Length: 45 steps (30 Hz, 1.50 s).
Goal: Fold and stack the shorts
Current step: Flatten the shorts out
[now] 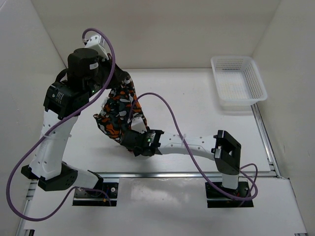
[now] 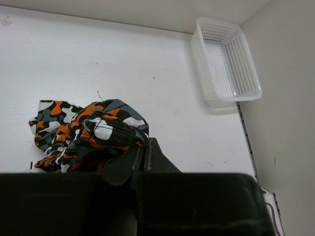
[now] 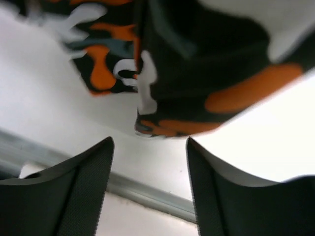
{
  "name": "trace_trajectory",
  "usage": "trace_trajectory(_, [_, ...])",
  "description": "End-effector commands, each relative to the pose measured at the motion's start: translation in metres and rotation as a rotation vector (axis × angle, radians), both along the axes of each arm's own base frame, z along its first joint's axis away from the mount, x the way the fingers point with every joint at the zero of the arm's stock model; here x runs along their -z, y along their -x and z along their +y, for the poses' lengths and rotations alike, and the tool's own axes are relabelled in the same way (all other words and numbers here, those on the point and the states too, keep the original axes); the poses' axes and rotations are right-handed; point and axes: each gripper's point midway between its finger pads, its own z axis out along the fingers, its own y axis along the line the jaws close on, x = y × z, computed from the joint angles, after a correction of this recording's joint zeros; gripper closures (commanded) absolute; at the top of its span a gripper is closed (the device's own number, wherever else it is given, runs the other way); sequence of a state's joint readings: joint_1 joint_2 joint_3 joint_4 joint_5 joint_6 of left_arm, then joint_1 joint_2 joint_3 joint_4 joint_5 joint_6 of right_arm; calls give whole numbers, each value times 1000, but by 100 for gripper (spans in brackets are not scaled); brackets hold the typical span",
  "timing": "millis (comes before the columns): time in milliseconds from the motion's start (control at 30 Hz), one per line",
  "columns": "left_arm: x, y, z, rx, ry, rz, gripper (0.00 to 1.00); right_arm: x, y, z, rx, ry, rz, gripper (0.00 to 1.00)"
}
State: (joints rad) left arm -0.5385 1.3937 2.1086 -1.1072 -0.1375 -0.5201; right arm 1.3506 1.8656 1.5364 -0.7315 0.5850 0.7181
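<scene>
– Shorts (image 1: 120, 110), where are they now?
– They are not flat. The cloth, camouflage in orange, black and white, hangs bunched from the left gripper (image 1: 117, 74), which stands high over the left half of the table (image 1: 197, 108). The lower part comes down toward the near side. In the left wrist view it hangs bunched from the fingertips.
– How does that gripper stand?
– Its 2 fingers are pressed together on a fold of the cloth. The left wrist view shows this.
– And the right gripper (image 3: 148, 142)?
– Its 2 fingers are spread, with nothing between them. It is low, at the near lower edge of the shorts. The hem hangs just beyond the fingertips, and I cannot tell if it touches them.
– Anything else?
– 1 white basket (image 1: 237, 82) stands at the far right, well apart from the shorts.
</scene>
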Motion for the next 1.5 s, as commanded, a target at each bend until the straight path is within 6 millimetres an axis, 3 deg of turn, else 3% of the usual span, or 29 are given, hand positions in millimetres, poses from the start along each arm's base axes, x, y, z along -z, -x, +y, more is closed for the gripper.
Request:
trace_trajectory(0, [-14,9,5,8,15,-44,89,-16,-18,-3,91,-43,-56,39])
trace_trajectory(100, [-11,8,5,8,11,-36,89,-17,-23,-11,141,-40,-81,40])
trace_trajectory(200, [-7,7,5,8,6,-28,89,-11,-28,-35,215,54,-120,24])
trace_trajectory(267, [-7,7,5,8,6,-28,89,-18,-40,-52,308,69,-180,21])
trace_trajectory(333, [-9,6,4,8,11,-36,89,-11,-43,-67,340,98,-172,21])
trace_trajectory(400, [-6,5,4,8,6,-28,89,-9,-48,-72,330,88,-181,21])
trace_trajectory(500, [-6,5,4,8,6,-28,89,-12,-50,-56,288,36,-176,18])
trace_trajectory(700, [-5,8,5,8,6,-28,89,-1,-52,-52,290,49,-182,18])
trace_trajectory(1333, [1,7,4,8,0,-19,89,24,-65,-26,264,-57,-241,35])
trace_trajectory(1367, [1,8,3,16,3,-17,89,26,-67,-28,270,-43,-254,37])
trace_trajectory(1467, [4,7,3,16,-2,-9,89,24,-68,-34,313,-39,-260,65])
